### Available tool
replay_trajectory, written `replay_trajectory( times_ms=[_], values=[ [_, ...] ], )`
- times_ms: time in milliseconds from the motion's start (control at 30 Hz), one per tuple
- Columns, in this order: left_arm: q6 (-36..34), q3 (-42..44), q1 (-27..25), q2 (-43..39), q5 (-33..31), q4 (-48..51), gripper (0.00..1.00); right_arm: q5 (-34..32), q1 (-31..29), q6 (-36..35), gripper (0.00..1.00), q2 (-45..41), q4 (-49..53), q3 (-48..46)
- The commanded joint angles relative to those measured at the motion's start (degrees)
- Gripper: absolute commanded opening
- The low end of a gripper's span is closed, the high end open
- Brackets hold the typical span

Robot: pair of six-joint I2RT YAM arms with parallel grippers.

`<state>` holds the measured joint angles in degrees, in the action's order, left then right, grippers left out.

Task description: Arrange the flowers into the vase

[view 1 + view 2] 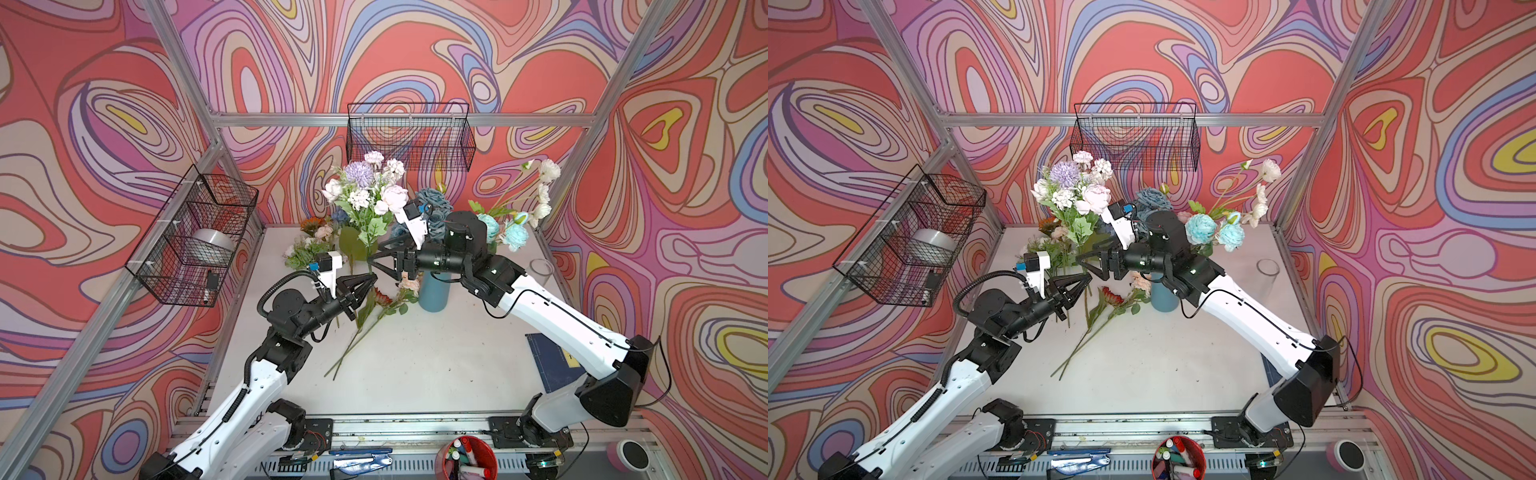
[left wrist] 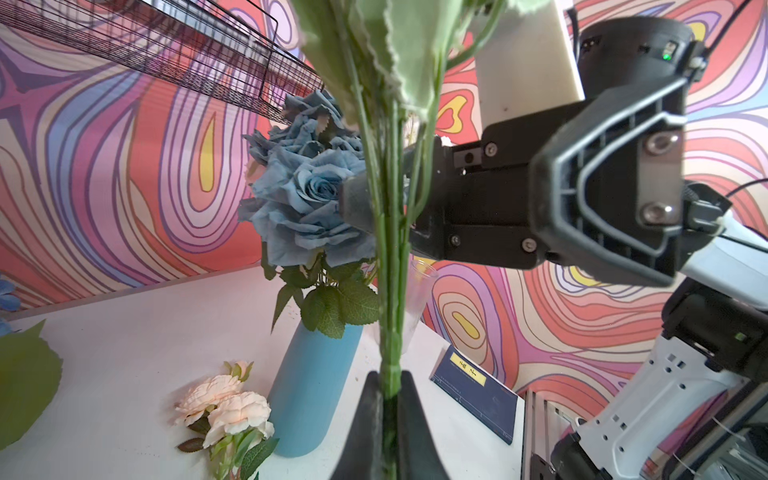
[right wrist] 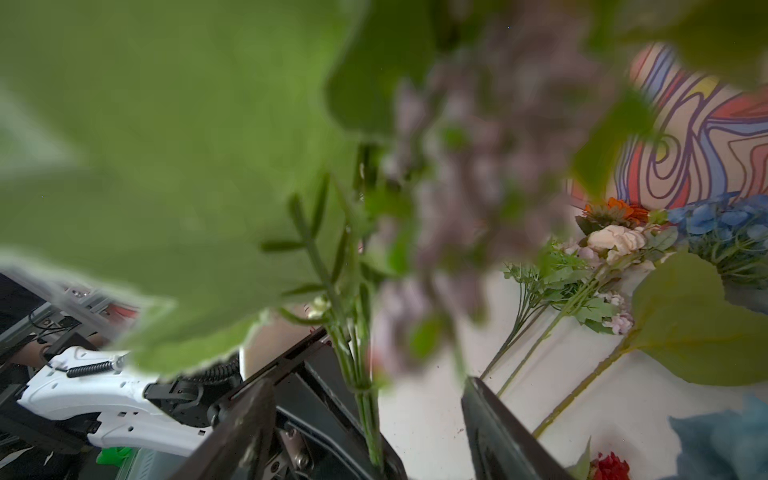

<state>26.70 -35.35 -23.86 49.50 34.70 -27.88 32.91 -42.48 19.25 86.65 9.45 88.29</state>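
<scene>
currently vase (image 1: 434, 296) part-filled; my left claw (image 1: 371, 280) clenches pale bunch (image 1: 365, 195), right claw (image 1: 370, 259) gapes round it, loose flowers (image 1: 380, 298) lie on tabletop (image 1: 436, 365).

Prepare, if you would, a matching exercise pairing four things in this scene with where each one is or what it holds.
Things:
1. tall light-blue cylindrical vase
2. clear glass tumbler
3. white-and-lilac mixed bouquet
4. shiny silver metal bowl

Places or states:
A. inside the black wire basket on the left wall
B. stems clamped in the left pincer
C. holding dusty-blue roses
D. standing near the white table's right edge

Pairs: 1-C, 2-D, 3-B, 4-A
</scene>
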Motion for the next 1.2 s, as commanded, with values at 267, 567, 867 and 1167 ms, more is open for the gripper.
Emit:
replay_trajectory(
  times_ms=[267,567,867,1167],
  values=[
    [-5.51,-3.58,-3.89,0.6,1.06,2.85,0.0,-1.7,-0.35,-1.43,0.29,-0.09,-1.79,-0.56],
    [-2.8,-2.6,-4.14,-0.43,-1.24,0.31,0.71,-5.54,-0.34,-5.36,0.0,-2.35,1.17,-2.42],
    [0.54,0.81,-4.1,2.64,-8.48,-3.29,0.97,-20.57,-0.41,-16.25,0.0,-14.19,5.84,-10.33],
    [3.48,-2.82,-5.5,19.07,-2.51,-12.16,1.0,-38.22,0.29,-23.18,0.0,-26.91,1.24,-22.49]
  ],
)
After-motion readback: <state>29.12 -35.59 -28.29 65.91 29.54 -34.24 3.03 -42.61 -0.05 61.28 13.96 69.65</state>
